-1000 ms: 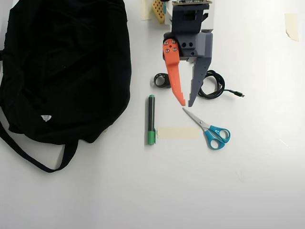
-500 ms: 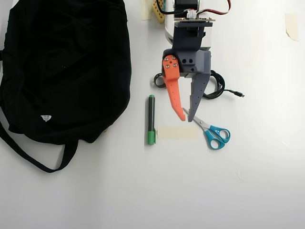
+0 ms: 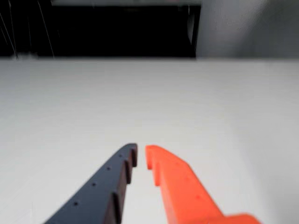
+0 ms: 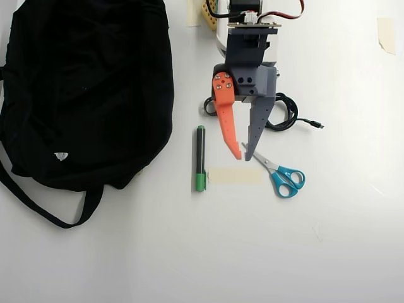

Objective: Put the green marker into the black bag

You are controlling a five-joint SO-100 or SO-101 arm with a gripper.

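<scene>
In the overhead view the green marker (image 4: 200, 158) lies on the white table, its bright green cap toward the bottom of the picture. The black bag (image 4: 82, 88) fills the upper left, with its strap looping below it. My gripper (image 4: 244, 158) hangs to the right of the marker, about a finger's length away. Its orange and grey fingers point down the picture, nearly touching at the tips, with nothing between them. The wrist view shows my gripper (image 3: 140, 150) over bare white table. Marker and bag are out of that view.
Blue-handled scissors (image 4: 281, 173) lie just right of the fingertips. A strip of beige tape (image 4: 235, 175) sits below them. A coiled black cable (image 4: 284, 113) and a small black ring (image 4: 210, 106) lie beside the gripper body. Another piece of tape (image 4: 386, 33) is at the upper right.
The gripper has reached further down the overhead picture, from beside the cable to the scissors' tip, and shifted slightly toward the marker. Its fingertips have stayed close together.
</scene>
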